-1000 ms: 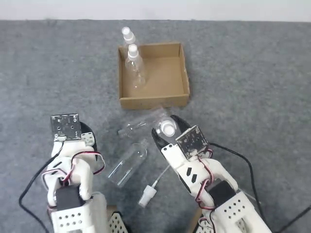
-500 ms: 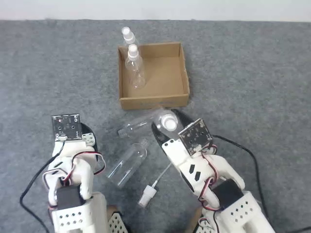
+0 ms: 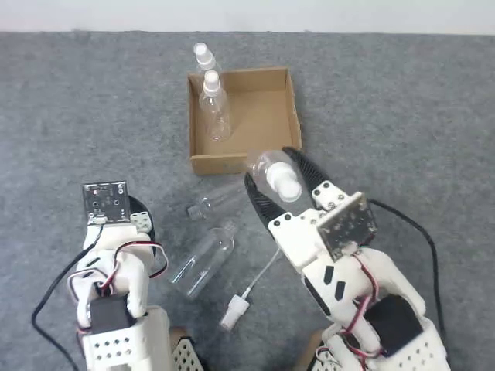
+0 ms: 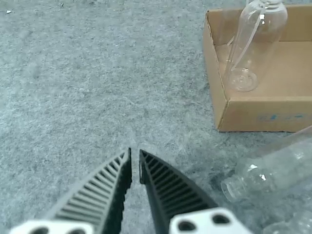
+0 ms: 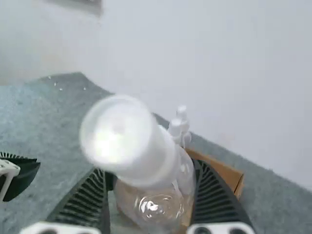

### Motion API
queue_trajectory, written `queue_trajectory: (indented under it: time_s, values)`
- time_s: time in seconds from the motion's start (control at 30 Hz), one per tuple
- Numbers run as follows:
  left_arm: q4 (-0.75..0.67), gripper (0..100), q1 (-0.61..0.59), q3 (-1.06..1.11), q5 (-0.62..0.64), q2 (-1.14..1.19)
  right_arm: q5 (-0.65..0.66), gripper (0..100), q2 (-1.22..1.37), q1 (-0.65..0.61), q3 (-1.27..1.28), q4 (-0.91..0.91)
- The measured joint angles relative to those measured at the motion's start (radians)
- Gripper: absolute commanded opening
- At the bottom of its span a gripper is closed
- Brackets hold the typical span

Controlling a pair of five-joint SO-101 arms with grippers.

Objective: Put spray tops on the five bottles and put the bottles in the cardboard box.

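r gripper (image 3: pixel 268 167) clamps clear plastic bottle w/ white spray top (image 3: pixel 274 176), long axis pointing 11 o'clock at brown cardboard box (image 3: pixel 232 163). l gripper (image 4: pixel 135 155) pinched closed, empty, farther.

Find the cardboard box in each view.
High view: cardboard box at upper middle.
Left wrist view: its near corner, beyond the left gripper.
Right wrist view: a brown corner behind the held bottle.
Shared landmark: the standing bottle inside the box.
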Motion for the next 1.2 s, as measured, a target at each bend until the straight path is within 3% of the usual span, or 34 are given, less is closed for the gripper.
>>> queue_trajectory:
  time_s: [0.27,0.73,1.2]
  values:
    - [0.000,3,0.000,0.000,0.000,0.000,0.000,3.3,0.247,0.000,-0.141,-0.048]
    - [0.000,3,0.000,0.008,0.000,0.000,0.006,3.3,0.726,0.000,-0.169,-0.416]
    - [-0.037,3,0.000,0.038,-0.002,0.000,-0.078,3.3,1.103,0.000,-0.428,-0.454]
